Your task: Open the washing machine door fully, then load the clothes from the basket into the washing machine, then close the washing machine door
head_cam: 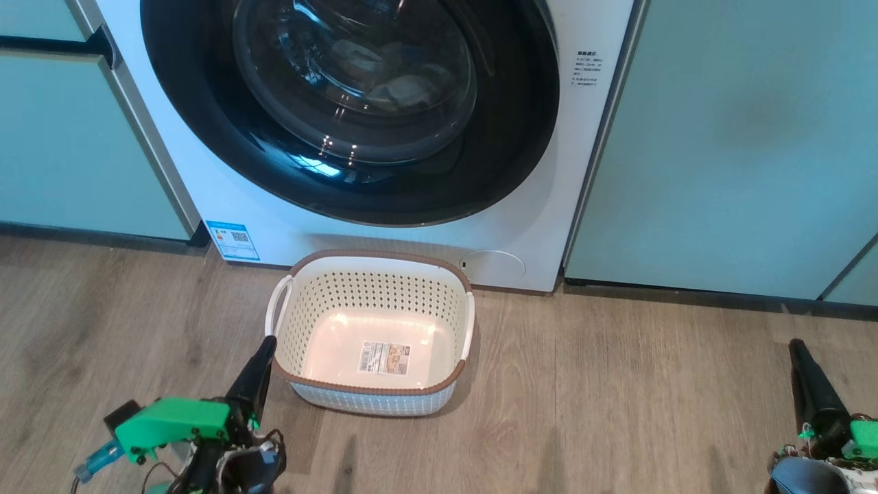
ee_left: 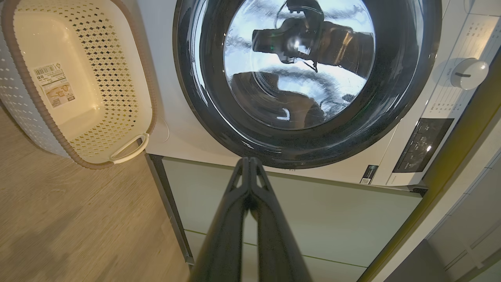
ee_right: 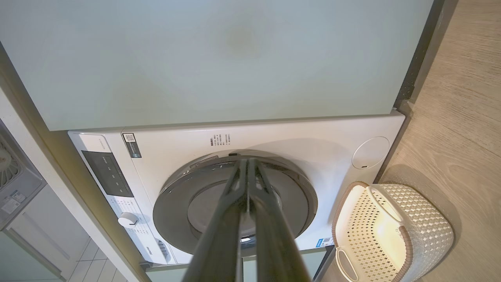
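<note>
Starting at the claws: the left claw [head_cam: 267, 345] is pinched fully shut with nothing in it, tips right at the near-left corner of the basket [head_cam: 374, 256]. Can't tell if it's actually touching the rim. The right claw [head_cam: 796, 345] is shut too, holding nothing, way off to the right over the wood floor [head_cam: 617, 412]. The basket sits on the floor just in front of the washing machine [head_cam: 528, 206], with the label [head_cam: 384, 357] on its bottom in plain sight. The washing machine door [head_cam: 185, 116] is closed flat against the front, and something pale shows through the glass — looks like the clothes [head_cam: 405, 89], though it's too murky to be sure. Pale green cabinets [head_cam: 741, 137] stand on both sides.
</note>
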### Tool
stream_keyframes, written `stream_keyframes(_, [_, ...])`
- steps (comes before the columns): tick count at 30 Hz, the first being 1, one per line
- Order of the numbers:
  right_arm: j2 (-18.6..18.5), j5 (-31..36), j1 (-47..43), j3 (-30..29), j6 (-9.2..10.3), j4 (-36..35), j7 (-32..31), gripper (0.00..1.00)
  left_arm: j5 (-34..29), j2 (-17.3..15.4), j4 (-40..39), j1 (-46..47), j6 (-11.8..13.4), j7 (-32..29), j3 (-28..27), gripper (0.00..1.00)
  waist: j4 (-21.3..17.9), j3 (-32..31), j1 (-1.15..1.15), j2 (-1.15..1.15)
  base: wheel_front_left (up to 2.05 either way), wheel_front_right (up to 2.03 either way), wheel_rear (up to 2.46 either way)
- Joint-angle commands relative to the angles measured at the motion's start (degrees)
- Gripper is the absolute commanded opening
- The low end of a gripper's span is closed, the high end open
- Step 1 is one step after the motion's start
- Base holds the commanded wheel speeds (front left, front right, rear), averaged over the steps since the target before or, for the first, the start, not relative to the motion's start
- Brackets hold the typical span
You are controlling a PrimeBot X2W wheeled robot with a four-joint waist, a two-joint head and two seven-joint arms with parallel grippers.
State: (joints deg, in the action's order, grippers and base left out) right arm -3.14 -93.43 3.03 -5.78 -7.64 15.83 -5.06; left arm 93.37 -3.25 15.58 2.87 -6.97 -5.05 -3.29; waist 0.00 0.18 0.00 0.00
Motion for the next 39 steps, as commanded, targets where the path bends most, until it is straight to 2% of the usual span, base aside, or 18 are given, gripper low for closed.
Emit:
stream_keyframes(1, [-0.8,0.0,3.0,0.7,0.15,-1.9,-0.2,0.00,-0.1,-0.6,-1.6,3.2,-0.5,-0.4,-1.9,0.00,0.0,0.0,0.00,0.00,0.00,0.00,0.00])
stream_keyframes(39, [-0.4,0.5,3.1,0.1,0.15,-1.8,-0.7,0.00,-0.5,-0.2,-1.6,3.2,-0.5,-0.8,-2.4,0.00,0.0,0.0,0.00,0.00,0.00,0.00,0.00])
